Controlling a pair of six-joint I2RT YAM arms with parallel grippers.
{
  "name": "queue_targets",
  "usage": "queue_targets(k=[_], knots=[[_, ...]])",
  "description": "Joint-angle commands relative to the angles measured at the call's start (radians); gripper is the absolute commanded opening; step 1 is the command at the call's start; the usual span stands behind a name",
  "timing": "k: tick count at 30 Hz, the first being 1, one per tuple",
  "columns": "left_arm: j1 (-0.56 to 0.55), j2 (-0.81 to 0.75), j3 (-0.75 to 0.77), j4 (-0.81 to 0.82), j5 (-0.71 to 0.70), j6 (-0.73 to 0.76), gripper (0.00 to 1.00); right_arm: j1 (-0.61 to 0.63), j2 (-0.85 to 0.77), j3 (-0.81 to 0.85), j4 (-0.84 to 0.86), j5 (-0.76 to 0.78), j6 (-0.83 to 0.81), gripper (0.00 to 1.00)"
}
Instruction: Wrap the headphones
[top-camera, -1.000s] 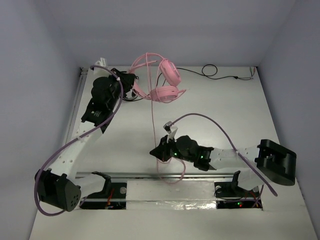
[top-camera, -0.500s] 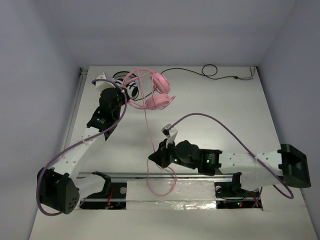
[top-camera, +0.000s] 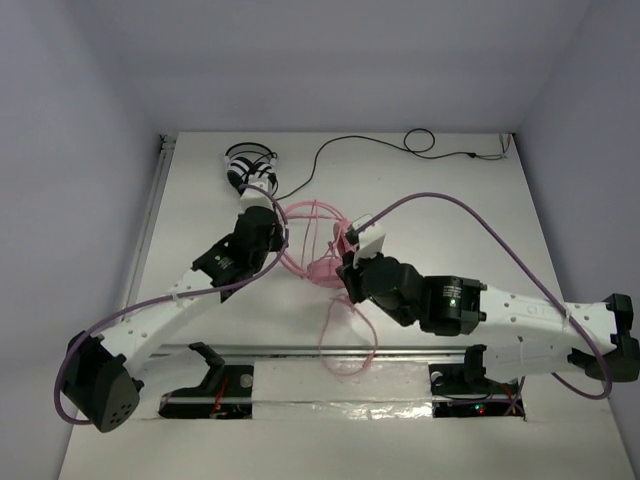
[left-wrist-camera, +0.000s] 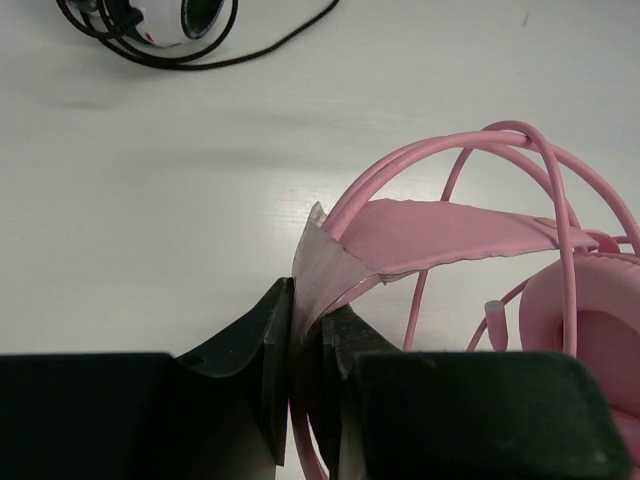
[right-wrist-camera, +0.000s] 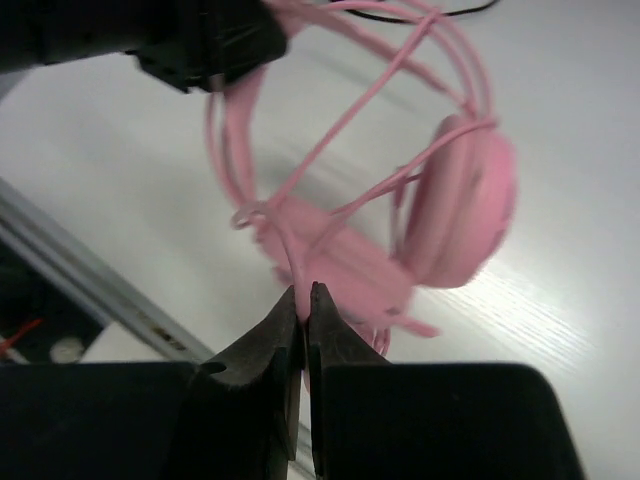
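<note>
Left pincer clamps the pink headphones by the headband, right pincer nips their thin cable

The headphones at the centre of the top view are pink all over: the headband a flat salmon pink, the earcup paler and glossier, the thin cable a matching pink. The left gripper and right gripper are matt black. The left arm and right arm are white with black joints, each trailed by a purple cord; a green light glows on the right one. At upper left, smaller headphones are black and white with a black lead. The table is white with faint grain, and the walls are pale lilac-grey.
</note>
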Motion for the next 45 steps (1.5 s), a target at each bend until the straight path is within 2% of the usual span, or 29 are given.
queue_targets(k=[1, 6, 9, 13, 19, 21, 23, 25, 31, 36, 40, 45], knots=[[-0.016, -0.040, 0.106, -0.060, 0.013, 0.045, 0.00, -0.028, -0.026, 0.060, -0.093, 0.155, -0.113, 0.00], [-0.025, -0.029, 0.215, -0.201, 0.112, 0.180, 0.00, -0.081, -0.040, 0.048, -0.079, 0.206, -0.170, 0.00], [-0.025, -0.036, 0.257, -0.226, 0.201, 0.255, 0.00, -0.130, -0.039, 0.029, -0.043, 0.226, -0.195, 0.00], [-0.025, -0.011, 0.297, -0.255, 0.426, 0.332, 0.00, -0.182, -0.043, 0.020, 0.013, 0.226, -0.209, 0.00], [-0.025, -0.014, 0.281, -0.238, 0.565, 0.375, 0.00, -0.204, -0.046, 0.012, 0.056, 0.273, -0.227, 0.00], [-0.010, -0.025, 0.277, -0.216, 0.600, 0.372, 0.00, -0.215, -0.055, -0.003, 0.080, 0.260, -0.224, 0.03], [0.025, -0.039, 0.278, -0.197, 0.692, 0.360, 0.00, -0.227, -0.069, -0.044, 0.124, 0.254, -0.224, 0.10], [0.047, -0.052, 0.292, -0.177, 0.738, 0.346, 0.00, -0.227, -0.071, -0.052, 0.128, 0.249, -0.203, 0.11], [0.125, -0.078, 0.338, -0.119, 0.933, 0.309, 0.00, -0.296, -0.118, -0.130, 0.218, 0.123, -0.146, 0.11], [0.162, -0.089, 0.347, -0.012, 1.036, 0.219, 0.00, -0.368, -0.178, -0.250, 0.442, -0.118, -0.085, 0.20], [0.188, -0.065, 0.360, 0.068, 1.180, 0.145, 0.00, -0.419, -0.175, -0.340, 0.594, -0.223, -0.032, 0.23], [0.209, -0.034, 0.392, 0.064, 1.215, 0.137, 0.00, -0.469, -0.157, -0.380, 0.669, -0.303, -0.009, 0.27]])
